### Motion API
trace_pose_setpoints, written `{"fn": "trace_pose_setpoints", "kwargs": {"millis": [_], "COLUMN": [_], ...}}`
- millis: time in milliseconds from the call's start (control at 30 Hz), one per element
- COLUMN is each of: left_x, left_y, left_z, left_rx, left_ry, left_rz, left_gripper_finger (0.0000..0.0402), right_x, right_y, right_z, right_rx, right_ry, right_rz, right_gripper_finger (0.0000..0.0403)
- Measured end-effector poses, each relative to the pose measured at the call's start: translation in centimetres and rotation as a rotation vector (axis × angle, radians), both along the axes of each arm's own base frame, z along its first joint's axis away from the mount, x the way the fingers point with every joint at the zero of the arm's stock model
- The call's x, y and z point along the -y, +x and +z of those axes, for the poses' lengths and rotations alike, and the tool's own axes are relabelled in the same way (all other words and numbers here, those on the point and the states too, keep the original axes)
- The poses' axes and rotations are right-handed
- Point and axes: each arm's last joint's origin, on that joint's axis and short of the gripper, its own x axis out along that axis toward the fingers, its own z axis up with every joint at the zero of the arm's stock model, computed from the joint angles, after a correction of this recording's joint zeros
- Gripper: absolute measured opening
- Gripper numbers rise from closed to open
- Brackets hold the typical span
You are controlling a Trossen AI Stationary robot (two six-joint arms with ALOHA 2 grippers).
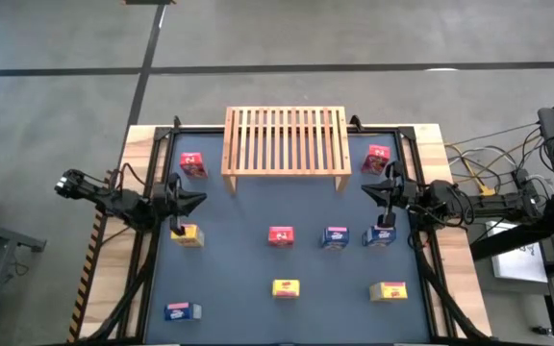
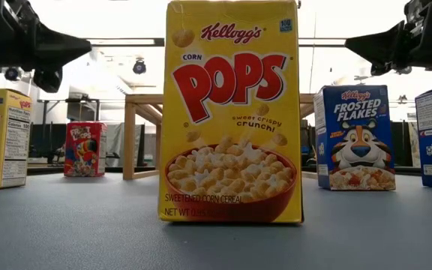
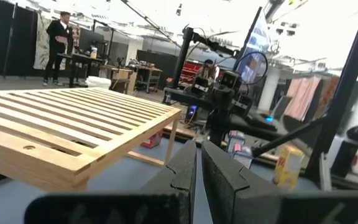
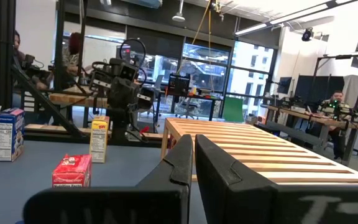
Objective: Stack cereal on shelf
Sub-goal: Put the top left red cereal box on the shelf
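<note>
- Nine cereal boxes (image 1: 280, 235) stand scattered on the tabletop (image 1: 239, 288) — none on the slatted shelf (image 1: 286, 140) at its far edge.
- Left pincer (image 1: 198, 201) and right pincer (image 1: 368, 189) hover closed, empty, facing inward.

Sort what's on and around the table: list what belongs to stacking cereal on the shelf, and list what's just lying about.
Belongs to the job:
- red cereal boxes, blue cereal boxes and yellow cereal boxes on the table
- wooden shelf, nothing on it yet

Just lying about:
- cables on the floor beside the table
- people in the room behind
</note>
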Motion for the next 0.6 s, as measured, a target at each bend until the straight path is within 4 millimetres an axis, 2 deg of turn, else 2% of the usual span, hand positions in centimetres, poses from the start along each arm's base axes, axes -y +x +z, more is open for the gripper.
{"fn": "trace_pose_setpoints", "kwargs": {"millis": [300,500,600], "left_x": [-0.02,-0.36,-0.42], "left_y": [-0.04,-0.16,-0.22], "left_z": [0.18,0.19,0.38], "left_rx": [0.020,0.040,0.027], "left_ry": [-0.015,-0.111,-0.086], "left_rz": [-0.001,0.108,0.128], "left_gripper_finger": [0.0009,0.0009,0.0009], "right_x": [0.00,0.00,0.00], "right_y": [0.00,0.00,0.00], "right_z": [0.00,0.00,0.00], "right_rx": [0.000,0.000,0.000], "right_ry": [0.000,0.000,0.000], "right_rz": [0.000,0.000,0.000], "right_gripper_finger": [0.0009,0.0009,0.0009]}}
